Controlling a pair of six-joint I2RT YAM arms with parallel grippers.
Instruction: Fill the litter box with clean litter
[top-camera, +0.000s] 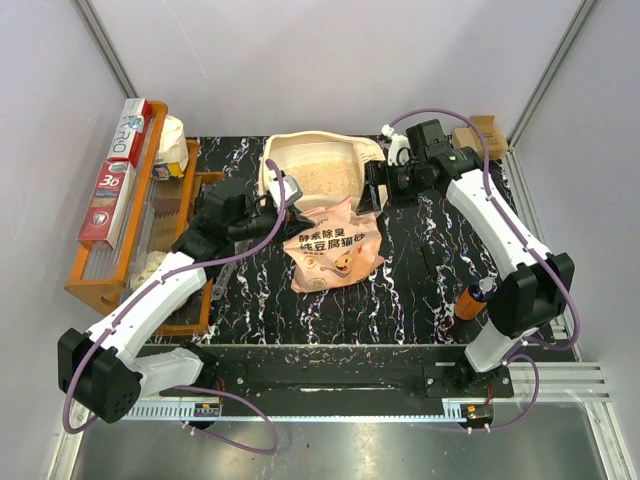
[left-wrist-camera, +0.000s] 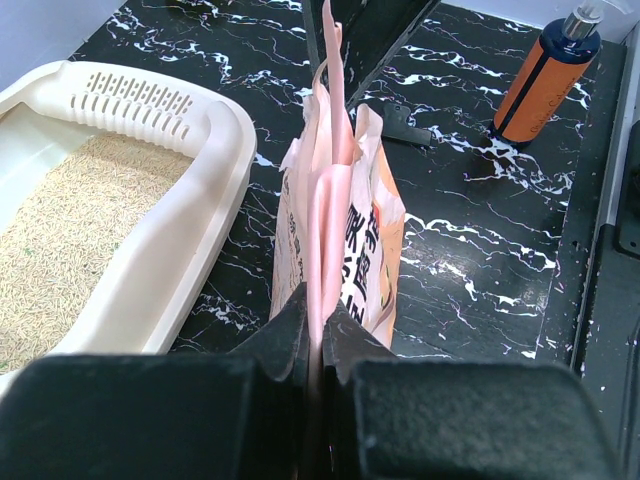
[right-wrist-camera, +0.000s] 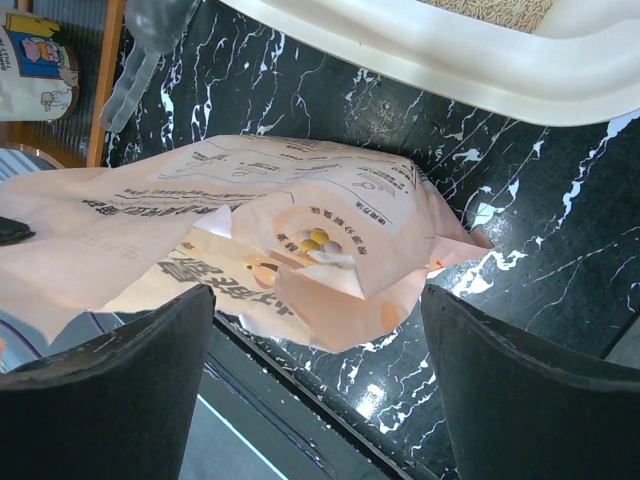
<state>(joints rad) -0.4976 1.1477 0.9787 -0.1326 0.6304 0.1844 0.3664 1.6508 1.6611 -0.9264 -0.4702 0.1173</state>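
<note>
Left gripper (left-wrist-camera: 318, 325) is clamped on the top edge of the bag (left-wrist-camera: 345, 230). Right gripper (right-wrist-camera: 318, 335) gapes wide above it, holding nothing. Litter box (top-camera: 272, 165) sits at the table's (top-camera: 420, 290) far edge, litter (top-camera: 322, 178) inside.

smooth plastic litter box (left-wrist-camera: 200, 205), grainy clean litter (left-wrist-camera: 70, 235), glossy table (left-wrist-camera: 480, 260) (crinkly bag (left-wrist-camera: 368, 255))

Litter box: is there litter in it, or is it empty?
Not empty: partly filled. In the left wrist view, tan litter granules cover the litter box floor, with bare cream wall above them.
</note>
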